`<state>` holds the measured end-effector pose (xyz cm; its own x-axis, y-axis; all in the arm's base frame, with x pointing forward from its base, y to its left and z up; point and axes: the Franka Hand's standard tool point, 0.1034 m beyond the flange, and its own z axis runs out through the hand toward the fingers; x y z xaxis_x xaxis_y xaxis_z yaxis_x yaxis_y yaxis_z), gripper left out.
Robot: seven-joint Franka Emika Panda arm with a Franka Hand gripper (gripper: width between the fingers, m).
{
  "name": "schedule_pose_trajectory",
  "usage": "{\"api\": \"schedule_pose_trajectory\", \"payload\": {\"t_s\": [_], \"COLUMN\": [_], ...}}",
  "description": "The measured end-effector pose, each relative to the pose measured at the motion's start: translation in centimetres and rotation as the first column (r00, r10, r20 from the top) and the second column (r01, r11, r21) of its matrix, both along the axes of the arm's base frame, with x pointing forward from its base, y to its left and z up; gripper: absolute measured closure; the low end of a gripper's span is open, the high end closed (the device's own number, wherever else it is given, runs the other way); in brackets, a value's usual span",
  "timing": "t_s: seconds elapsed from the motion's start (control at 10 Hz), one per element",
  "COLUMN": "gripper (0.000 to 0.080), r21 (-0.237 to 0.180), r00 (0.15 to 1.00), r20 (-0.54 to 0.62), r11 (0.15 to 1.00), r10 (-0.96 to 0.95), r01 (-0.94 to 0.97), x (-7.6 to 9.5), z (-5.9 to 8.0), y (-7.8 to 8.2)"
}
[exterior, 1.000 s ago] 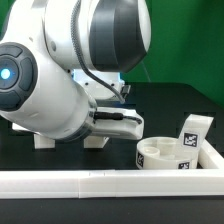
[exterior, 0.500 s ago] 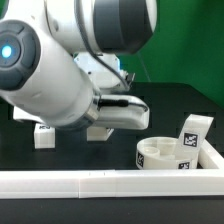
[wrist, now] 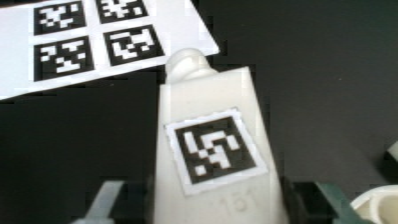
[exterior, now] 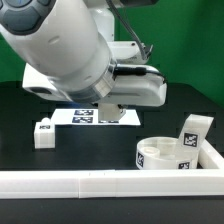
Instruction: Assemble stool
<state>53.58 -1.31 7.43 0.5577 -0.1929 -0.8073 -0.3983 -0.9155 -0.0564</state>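
My gripper (wrist: 222,203) is shut on a white stool leg (wrist: 210,135) with a square tag; its fingers (wrist: 111,200) press both sides. In the exterior view the gripper (exterior: 105,100) holds that leg (exterior: 106,110) above the table, over the marker board. A second leg (exterior: 42,133) lies on the table at the exterior view's left. The round ring-rimmed seat (exterior: 160,155) sits at the right by the rail. A third leg (exterior: 193,131) stands up out of it.
The marker board (exterior: 85,117) lies flat behind the held leg and shows in the wrist view (wrist: 89,45). A long white L-shaped rail (exterior: 100,183) runs along the front and up the right side. The arm's bulk fills the upper left.
The arm has risen and swung to the exterior view's right, lifting the leg off the table. The marker board, hidden before, now shows.
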Motion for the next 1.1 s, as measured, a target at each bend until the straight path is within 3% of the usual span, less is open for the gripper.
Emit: {"api": "schedule_pose_trajectory", "payload": {"t_s": [0.2, 0.3, 0.6, 0.7, 1.1], "gripper": [0.0474, 0.0474, 0.0474, 0.0474, 0.0474], "r21": [-0.002, -0.035, -0.081, -0.108, -0.178], "r00": [1.000, 0.994, 0.955, 0.924, 0.777], "r20": [0.006, 0.105, 0.297, 0.381, 0.630], "r11": [1.000, 0.999, 0.996, 0.993, 0.976], "r10": [-0.001, -0.008, -0.009, -0.010, 0.016], "r01": [0.001, 0.012, 0.034, 0.055, 0.124], "x": [0.1, 1.7, 2.3, 3.4, 4.5], "z": [0.0, -0.4, 2.5, 2.9, 3.5], "y": [0.0, 0.0, 2.2, 2.5, 3.4]}}
